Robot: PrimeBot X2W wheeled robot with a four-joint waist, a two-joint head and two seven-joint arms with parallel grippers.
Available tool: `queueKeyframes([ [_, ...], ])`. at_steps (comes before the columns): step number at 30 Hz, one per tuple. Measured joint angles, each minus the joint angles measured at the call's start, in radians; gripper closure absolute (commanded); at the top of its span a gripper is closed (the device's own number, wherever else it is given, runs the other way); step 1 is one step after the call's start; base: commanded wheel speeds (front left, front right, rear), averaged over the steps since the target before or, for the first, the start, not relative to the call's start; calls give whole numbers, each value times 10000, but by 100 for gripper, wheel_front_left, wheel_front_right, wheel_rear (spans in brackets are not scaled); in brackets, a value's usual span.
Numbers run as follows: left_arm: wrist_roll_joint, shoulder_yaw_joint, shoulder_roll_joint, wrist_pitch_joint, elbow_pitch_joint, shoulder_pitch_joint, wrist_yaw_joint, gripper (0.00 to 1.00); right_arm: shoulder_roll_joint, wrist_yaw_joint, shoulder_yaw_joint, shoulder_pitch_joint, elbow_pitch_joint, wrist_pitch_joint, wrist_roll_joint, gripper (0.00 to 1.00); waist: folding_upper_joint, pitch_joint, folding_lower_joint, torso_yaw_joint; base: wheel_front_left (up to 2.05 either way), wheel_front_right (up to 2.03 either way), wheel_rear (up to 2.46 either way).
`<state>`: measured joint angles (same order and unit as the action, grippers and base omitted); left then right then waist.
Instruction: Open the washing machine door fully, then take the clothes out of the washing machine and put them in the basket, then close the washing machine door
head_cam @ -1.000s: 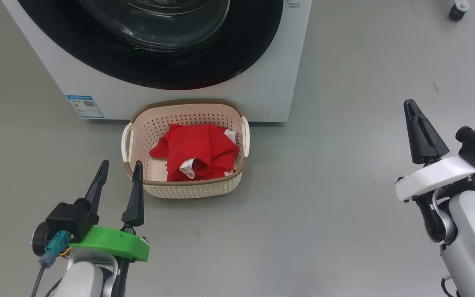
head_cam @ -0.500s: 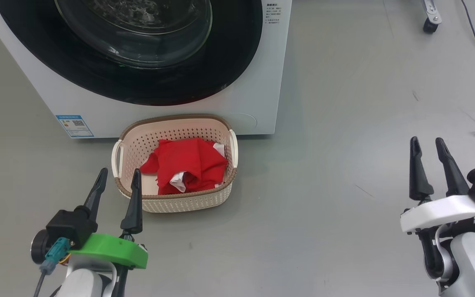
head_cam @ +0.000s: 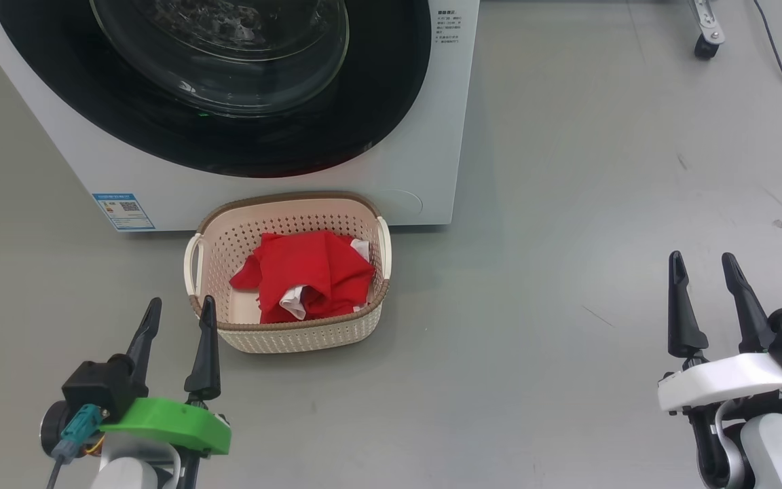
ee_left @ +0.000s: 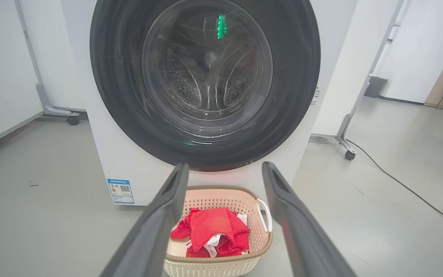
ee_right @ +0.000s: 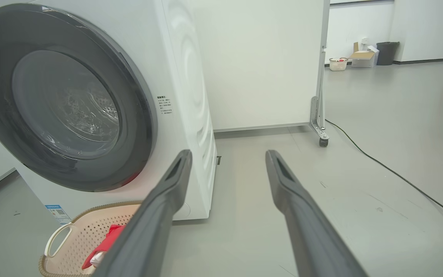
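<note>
Our left tool (head_cam: 181, 300) and right tool (head_cam: 701, 256) are wide open, empty; the clothes (head_cam: 309, 272) lie in the basket (head_cam: 296, 336).

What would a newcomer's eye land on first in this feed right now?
The bright red clothes stand out most, heaped in the cream basket on the grey floor right in front of the washing machine. Above the basket, the big glossy black washing machine door looks shut. The left claw and right claw hover open and empty, low at either side of the head view.
</note>
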<state>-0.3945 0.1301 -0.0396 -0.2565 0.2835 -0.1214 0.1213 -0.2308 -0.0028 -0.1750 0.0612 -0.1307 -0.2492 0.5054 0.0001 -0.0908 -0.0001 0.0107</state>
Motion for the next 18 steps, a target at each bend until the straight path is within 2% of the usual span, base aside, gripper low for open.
queueKeyframes([
  [18,15,35,4,0,138,4,0,0,194,119,245,-505,345,0,-364,0,0,67,0,62,0,0,0],
])
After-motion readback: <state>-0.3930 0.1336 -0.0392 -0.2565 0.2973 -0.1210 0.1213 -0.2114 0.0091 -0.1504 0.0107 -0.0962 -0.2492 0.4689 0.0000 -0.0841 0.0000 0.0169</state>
